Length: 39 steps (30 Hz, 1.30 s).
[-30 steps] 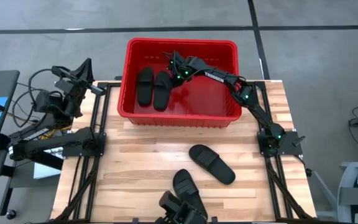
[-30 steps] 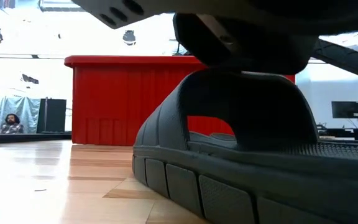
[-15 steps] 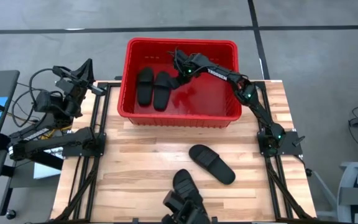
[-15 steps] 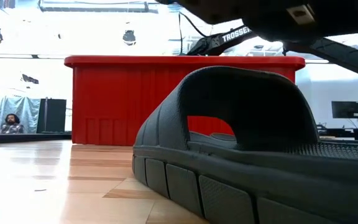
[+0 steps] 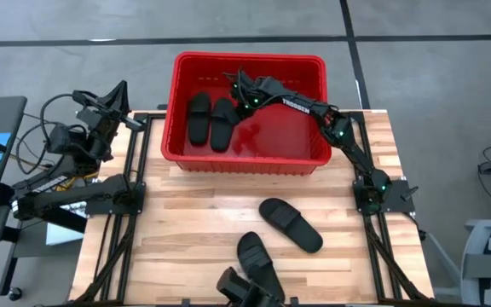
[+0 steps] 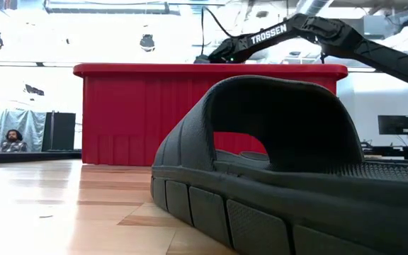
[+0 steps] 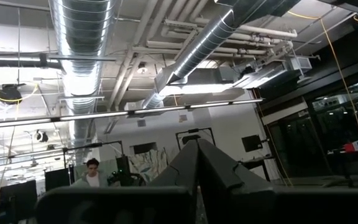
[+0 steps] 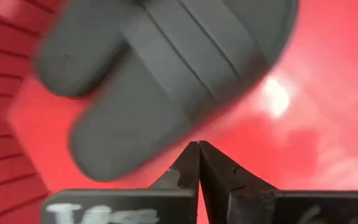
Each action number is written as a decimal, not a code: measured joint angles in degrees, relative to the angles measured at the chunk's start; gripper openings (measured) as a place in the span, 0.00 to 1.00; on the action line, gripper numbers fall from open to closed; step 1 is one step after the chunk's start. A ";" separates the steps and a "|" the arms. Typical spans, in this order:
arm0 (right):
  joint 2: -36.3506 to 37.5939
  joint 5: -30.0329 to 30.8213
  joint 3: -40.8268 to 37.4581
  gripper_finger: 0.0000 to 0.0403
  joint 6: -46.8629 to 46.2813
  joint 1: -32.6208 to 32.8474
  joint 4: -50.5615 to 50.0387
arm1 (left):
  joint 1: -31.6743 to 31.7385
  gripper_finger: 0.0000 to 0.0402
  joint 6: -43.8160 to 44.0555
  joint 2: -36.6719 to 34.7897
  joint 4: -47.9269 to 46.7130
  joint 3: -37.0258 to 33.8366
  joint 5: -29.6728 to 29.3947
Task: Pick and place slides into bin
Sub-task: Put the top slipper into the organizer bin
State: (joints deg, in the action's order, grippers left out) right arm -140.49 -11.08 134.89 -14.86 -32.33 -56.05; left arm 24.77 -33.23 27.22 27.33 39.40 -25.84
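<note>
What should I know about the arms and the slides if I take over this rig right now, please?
Right tool: shut, empty, in the red bin, beside the two slides in the bin.
Left tool: shut, parked off the table's left edge.
Done: two slides lie side by side in the bin.
Left: two slides on the table, one mid-table, one at the near edge.

right pincer [image 5: 239,95] still down in the bin [image 5: 247,159] beside the two slides [image 5: 210,119] inside, dark object cleared from the low view's top
</note>
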 joint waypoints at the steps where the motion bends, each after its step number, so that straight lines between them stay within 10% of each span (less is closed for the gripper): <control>1: 0.61 -0.03 0.00 0.00 0.79 0.21 1.22 | 0.01 0.00 0.00 0.00 0.00 0.00 -0.01; 29: 40.61 -0.88 0.10 0.00 24.41 -0.40 12.13 | -0.01 0.00 -0.02 -0.02 -1.57 0.00 0.03; 39: 56.07 0.50 -13.77 0.00 24.36 -3.51 9.95 | -0.01 0.00 0.00 -0.02 -1.57 0.00 0.01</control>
State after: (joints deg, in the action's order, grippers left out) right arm -84.42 -10.58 121.13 9.50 -35.84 -46.10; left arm 24.75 -33.23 27.20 25.76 39.40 -25.82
